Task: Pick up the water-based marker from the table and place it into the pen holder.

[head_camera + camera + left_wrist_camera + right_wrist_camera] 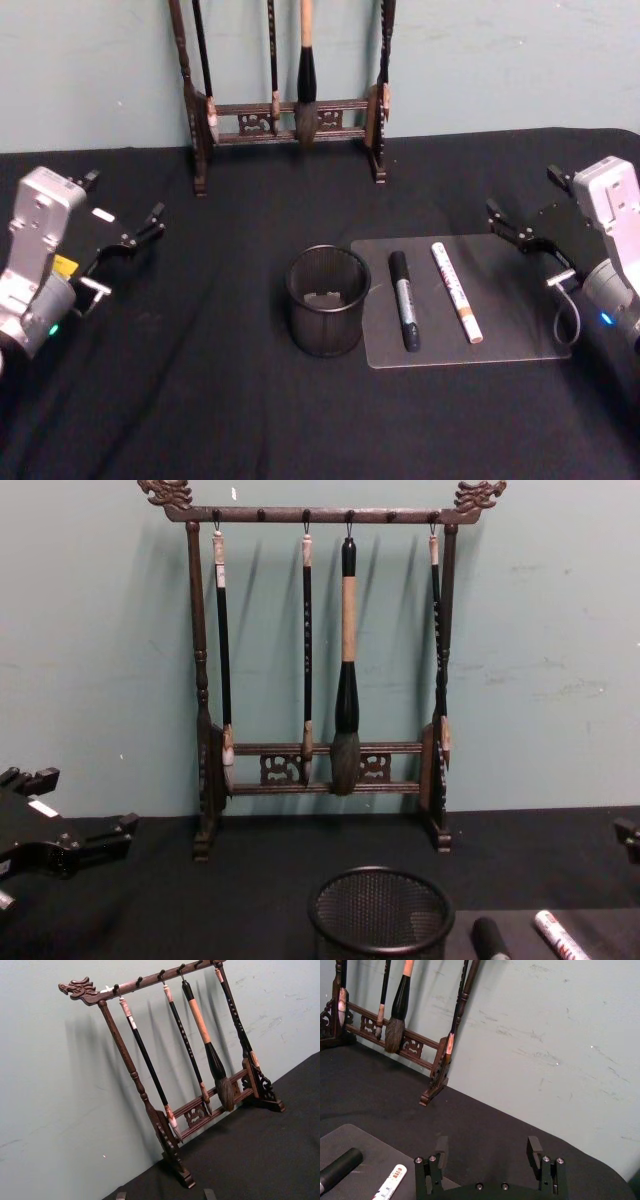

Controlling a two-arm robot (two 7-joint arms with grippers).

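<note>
- nearest: grey mat on the black surface, a black marker and a white marker lying side by side on it.
- pen holder?
- upright, just left of the mat, beside the black marker.
- right claw?
- spread wide, empty, by the mat's far right corner, apart from the white marker. left claw wide too, far left.

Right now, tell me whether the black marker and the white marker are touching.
Apart: the head view shows bare grey mat between the black marker and the white marker.
</note>
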